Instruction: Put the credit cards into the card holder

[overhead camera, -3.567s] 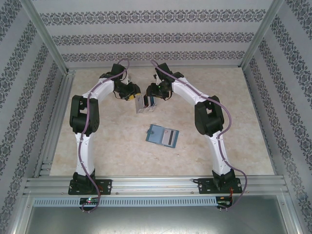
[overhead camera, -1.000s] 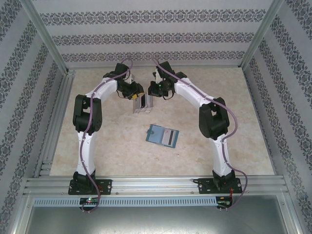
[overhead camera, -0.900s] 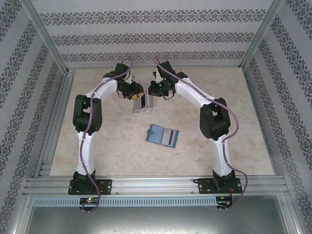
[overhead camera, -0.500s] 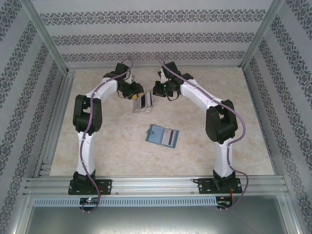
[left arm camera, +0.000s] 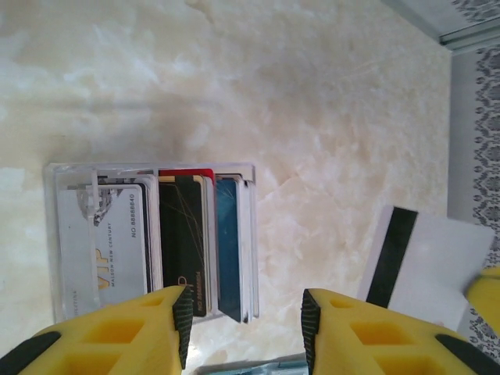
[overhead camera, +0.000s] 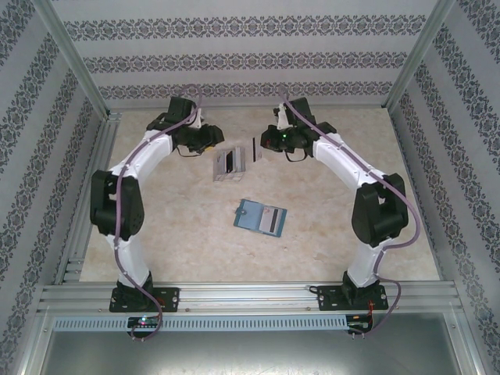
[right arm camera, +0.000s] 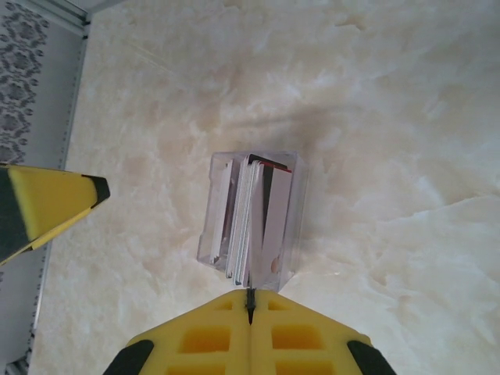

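My right gripper (overhead camera: 260,148) (right arm camera: 250,295) is shut on a pale credit card with a dark stripe (overhead camera: 255,148) (left arm camera: 422,266) (right arm camera: 273,234), held on edge in the air just right of the clear stand (overhead camera: 230,165). That stand holds several more credit cards (left arm camera: 183,234) (right arm camera: 246,219) upright: pale, black, red and blue. My left gripper (overhead camera: 209,142) (left arm camera: 244,320) is open and holds nothing, just left of the stand and clear of it. The teal card holder (overhead camera: 254,215) lies open on the table nearer the arms, with a pale striped card (overhead camera: 273,221) on its right half.
The clear stand (left arm camera: 70,234) (right arm camera: 293,211) stands free on the marble table top (overhead camera: 156,226). Patterned walls and metal rails (overhead camera: 86,195) close in the table on three sides. My left gripper's yellow finger (right arm camera: 47,207) shows in the right wrist view.
My right gripper has drawn the pale card out of the stand and carried it to the right. The left gripper has moved up from the stand.
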`<state>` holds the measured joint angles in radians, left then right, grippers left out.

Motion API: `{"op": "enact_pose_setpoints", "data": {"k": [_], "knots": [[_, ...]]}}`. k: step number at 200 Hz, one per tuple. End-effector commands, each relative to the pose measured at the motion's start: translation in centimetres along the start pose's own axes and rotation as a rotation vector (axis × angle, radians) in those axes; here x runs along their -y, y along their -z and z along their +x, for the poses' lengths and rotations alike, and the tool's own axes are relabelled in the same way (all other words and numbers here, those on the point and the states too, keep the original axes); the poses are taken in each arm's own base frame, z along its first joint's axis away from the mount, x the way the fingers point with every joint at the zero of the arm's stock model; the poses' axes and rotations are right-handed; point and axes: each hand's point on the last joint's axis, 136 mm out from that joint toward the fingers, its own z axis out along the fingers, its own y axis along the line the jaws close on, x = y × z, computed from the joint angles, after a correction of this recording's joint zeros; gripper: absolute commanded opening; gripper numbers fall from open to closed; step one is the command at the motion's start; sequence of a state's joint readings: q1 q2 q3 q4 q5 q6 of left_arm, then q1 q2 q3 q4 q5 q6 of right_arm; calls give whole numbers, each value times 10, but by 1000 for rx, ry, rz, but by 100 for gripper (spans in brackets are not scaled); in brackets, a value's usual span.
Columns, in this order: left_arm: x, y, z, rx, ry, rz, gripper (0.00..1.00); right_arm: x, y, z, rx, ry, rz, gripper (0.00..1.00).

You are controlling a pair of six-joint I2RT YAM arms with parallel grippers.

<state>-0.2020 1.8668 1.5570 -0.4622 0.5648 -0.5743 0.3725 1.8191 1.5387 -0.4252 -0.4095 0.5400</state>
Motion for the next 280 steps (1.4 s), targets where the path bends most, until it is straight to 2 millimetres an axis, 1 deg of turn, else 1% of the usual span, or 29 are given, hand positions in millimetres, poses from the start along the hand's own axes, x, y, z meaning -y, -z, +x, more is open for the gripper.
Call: {"op": "enact_pose_setpoints", "data": {"k": [1, 8, 24, 44, 56, 74, 97, 120, 140, 195, 223, 245, 265, 280], "knots": [[11, 16, 4, 70, -89, 50, 44, -10, 19, -3, 34, -4, -75, 2], [10, 18, 11, 66, -101, 54, 44, -10, 23, -2, 37, -1, -87, 2], [7, 22, 27, 46, -122, 77, 44, -13, 28, 11, 33, 9, -129, 2], [3, 22, 47, 38, -128, 121, 44, -10, 31, 36, 16, -14, -188, 2], [-1, 20, 59, 36, -130, 142, 44, -3, 33, 53, 11, -39, -207, 2], [-11, 17, 77, 28, -134, 148, 44, 7, 36, 73, 9, -69, -221, 1], [-18, 12, 100, 11, -142, 157, 44, 13, 43, 89, 25, -61, -234, 1], [-25, 7, 118, -22, -136, 158, 44, 17, 47, 101, 18, -56, -247, 1], [-28, 3, 130, -35, -137, 163, 44, 20, 48, 111, -1, -63, -257, 1], [-33, 0, 150, -22, -137, 169, 44, 31, 44, 137, -38, -131, -277, 0], [-33, -8, 167, -40, -136, 169, 44, 36, 43, 151, -56, -174, -296, 0], [-33, -17, 179, -74, -149, 166, 44, 41, 41, 167, -76, -221, -312, 0], [-35, -21, 181, -86, -146, 153, 44, 48, 40, 182, -93, -248, -316, 0], [-41, -24, 183, -82, -140, 128, 44, 53, 39, 192, -96, -266, -311, 0]]}}
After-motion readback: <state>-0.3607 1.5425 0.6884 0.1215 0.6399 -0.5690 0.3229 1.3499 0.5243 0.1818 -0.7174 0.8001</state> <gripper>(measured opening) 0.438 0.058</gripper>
